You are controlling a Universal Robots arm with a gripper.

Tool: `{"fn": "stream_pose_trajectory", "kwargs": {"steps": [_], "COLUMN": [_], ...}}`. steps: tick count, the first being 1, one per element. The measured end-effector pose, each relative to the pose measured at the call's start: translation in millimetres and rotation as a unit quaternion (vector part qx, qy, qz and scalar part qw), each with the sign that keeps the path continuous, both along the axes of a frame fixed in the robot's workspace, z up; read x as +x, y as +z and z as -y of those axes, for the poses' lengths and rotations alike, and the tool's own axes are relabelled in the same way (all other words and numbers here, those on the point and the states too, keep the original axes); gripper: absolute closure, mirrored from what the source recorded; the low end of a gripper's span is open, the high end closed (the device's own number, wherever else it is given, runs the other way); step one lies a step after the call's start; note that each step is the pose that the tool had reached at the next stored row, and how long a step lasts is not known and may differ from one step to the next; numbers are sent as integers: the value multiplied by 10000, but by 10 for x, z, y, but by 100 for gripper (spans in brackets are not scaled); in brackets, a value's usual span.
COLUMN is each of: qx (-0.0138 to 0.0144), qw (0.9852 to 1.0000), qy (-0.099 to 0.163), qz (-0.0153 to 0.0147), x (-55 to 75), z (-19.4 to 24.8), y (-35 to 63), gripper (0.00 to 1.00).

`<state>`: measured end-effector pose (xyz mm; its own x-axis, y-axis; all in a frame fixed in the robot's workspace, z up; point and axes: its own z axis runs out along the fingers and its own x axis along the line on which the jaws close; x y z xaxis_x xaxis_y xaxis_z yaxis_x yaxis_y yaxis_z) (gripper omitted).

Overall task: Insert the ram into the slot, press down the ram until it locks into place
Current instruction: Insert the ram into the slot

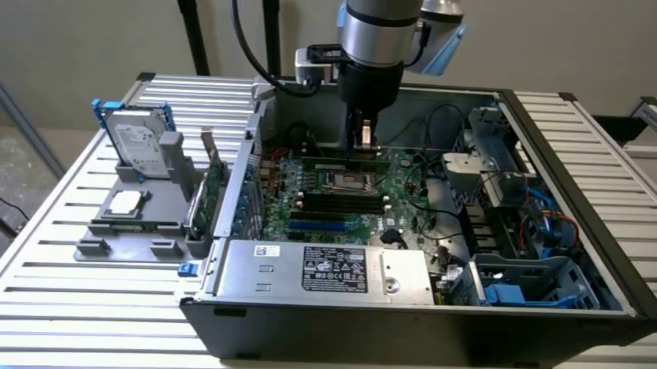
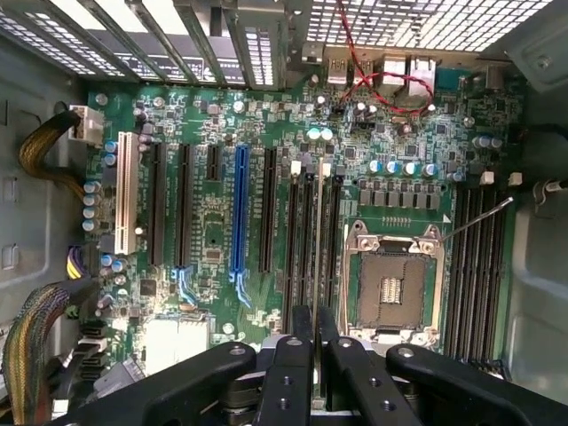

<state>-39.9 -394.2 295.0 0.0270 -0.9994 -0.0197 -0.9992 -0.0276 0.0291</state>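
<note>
Out wide on the exterior view, the slatted table [image 1: 61, 254] carries the open case [image 1: 411, 330]. The arm [image 1: 378, 31] drops straight down into it from above, wrist vertical, with the gripper [image 1: 362, 150] low over the far part of the board [image 1: 401, 184]. This view gives us the supply [image 1: 257, 269] along the near side of the case, with a white label [image 1: 336, 271] on top, its print too small to read. On the exterior view's left is a grey fixture [image 1: 128, 231] with a drive [image 1: 138, 146] standing up in it, sticker unreadable as well. A chip [image 1: 125, 201] lies flat in the fixture, and a card [image 1: 212, 192] stands on edge just beside the case wall. Over to the wrist view, looking straight down onto the board between the black fingers [image 2: 302, 324], and here's the detail. The fingers are drawn in narrow, pinched on the ram [image 2: 317, 266], which shows edge-on as a thin pale strip. It runs in line with the slot [image 2: 326, 170], among the black sockets just beside the CPU socket [image 2: 390, 284], with a second bank of black sockets [image 2: 475, 257] on that socket's other side. Whether the ram is seated or held just above, I cannot tell. The wrist view also brings out a blue socket [image 2: 239, 209], a white socket [image 2: 126, 191], braided cables [image 2: 27, 346] at the case edge and a red wire [image 2: 373, 80] looping by the rear ports.
</note>
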Motion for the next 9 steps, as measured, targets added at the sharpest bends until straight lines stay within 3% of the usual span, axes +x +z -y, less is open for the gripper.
{"fn": "stream_pose_trajectory", "kwargs": {"steps": [9], "qx": [0], "qw": [10000], "qy": [0], "qz": [0], "x": [25], "z": [43], "y": [-164], "gripper": [86]}}
